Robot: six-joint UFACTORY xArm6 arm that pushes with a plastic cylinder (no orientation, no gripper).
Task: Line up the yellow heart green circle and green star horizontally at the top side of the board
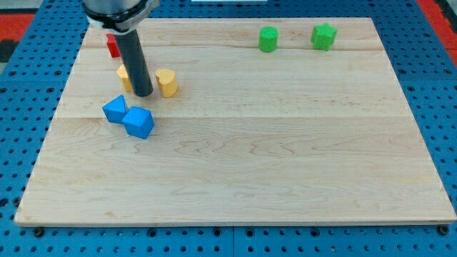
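1. The yellow heart (166, 82) is found in the upper left part of the board (285, 164), with open wood to its right and below it.
2. My tip (143, 93) is set down just to the left of the yellow heart, between it and a second yellow block (123, 77), whose shape is mostly hidden behind the rod. No pincer is carried by the rod, so nothing is gripped; whether the tip touches either yellow block cannot be told.
3. The green circle (268, 39) is placed near the top edge, right of centre, and the green star (323, 36) is seen to its right at nearly the same height, the two being apart. Both are well apart from the yellow heart, and bare wood lies along the top edge between them and it.
4. A red block (112, 46) is partly covered by the arm near the top left corner; its shape cannot be made out.
5. Two blue blocks (115, 110) (138, 122) are seen touching each other, just below the tip and towards the left edge.
6. The lower half and the right side of the board below the green star are left as bare wood up to the edges.
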